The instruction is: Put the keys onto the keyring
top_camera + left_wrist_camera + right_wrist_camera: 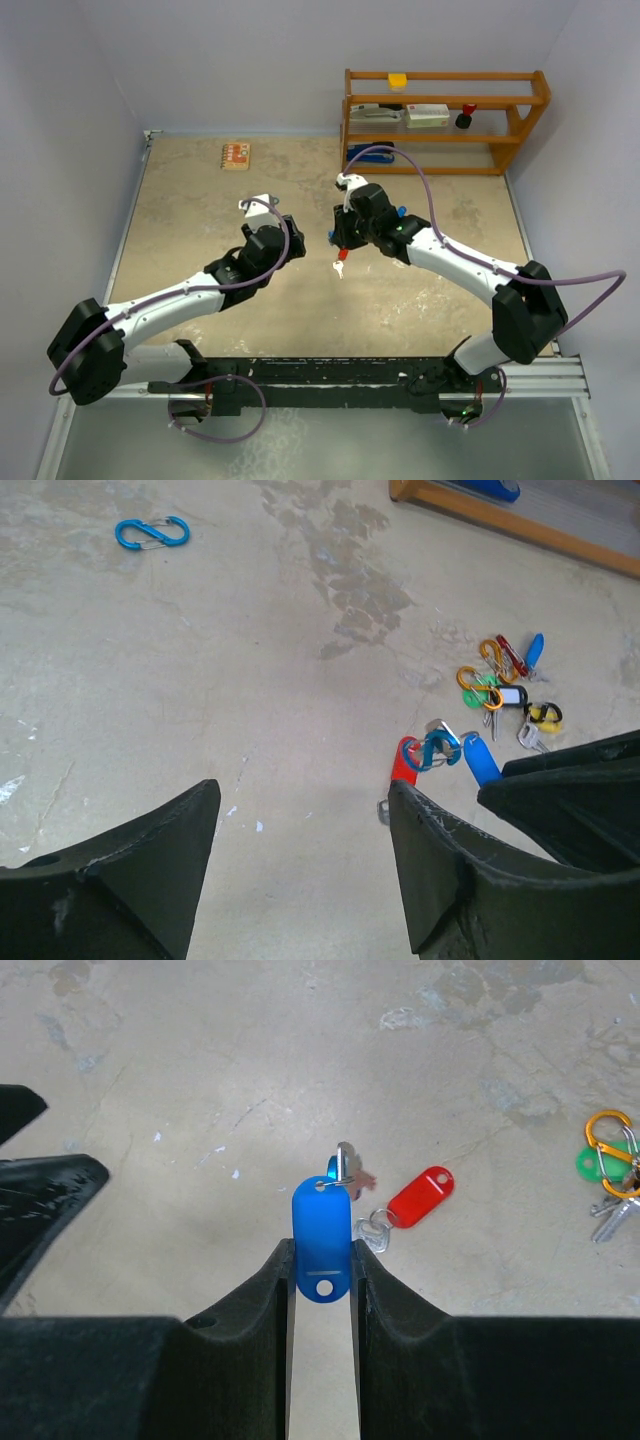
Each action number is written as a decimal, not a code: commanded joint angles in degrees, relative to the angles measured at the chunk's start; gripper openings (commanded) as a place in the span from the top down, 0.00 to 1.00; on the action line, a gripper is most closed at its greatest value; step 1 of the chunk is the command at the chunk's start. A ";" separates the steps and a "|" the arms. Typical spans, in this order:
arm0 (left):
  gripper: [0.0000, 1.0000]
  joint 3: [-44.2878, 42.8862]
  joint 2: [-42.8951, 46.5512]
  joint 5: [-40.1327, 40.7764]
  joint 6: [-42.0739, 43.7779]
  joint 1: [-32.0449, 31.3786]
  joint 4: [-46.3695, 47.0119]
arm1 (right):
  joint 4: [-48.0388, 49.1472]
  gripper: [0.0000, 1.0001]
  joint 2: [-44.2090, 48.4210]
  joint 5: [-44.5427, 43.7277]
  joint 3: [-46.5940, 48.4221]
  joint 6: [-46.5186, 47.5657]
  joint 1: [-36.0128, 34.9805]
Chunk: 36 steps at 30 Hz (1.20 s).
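Note:
My right gripper [320,1252] is shut on a blue key tag [320,1218] and holds it above the table. A blue S-shaped clip [338,1166] sits at the tag's top end. A red-tagged key [420,1195] with its silver blade [372,1230] is just beside it; I cannot tell whether it hangs from the clip. The left wrist view shows the same red tag [404,761], clip [438,748] and blue tag [480,759]. My left gripper [300,792] is open and empty, just left of them. In the top view both grippers, left [293,232] and right [342,240], face each other.
A heap of several more keys and coloured clips [505,680] lies beyond the right gripper. A lone blue S-clip [152,533] lies far left. A wooden shelf [440,120] stands at the back right, and a small orange spiral notebook lies at the back.

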<state>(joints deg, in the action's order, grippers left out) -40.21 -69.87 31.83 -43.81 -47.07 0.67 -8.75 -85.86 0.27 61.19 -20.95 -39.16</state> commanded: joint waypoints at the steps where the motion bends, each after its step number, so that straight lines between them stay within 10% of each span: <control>1: 0.34 0.65 1.62 4.38 -1.86 -0.30 -0.67 | -1.43 0.77 1.71 -2.29 2.92 1.46 1.19; 36: 0.33 1.19 -0.81 3.68 -2.18 -0.30 0.30 | -7.35 0.77 1.26 -8.89 3.20 3.89 17.41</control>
<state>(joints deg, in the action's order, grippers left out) -39.40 -70.61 34.76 -45.47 -47.07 -0.99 -17.26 -84.73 -8.01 62.72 -17.37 -22.31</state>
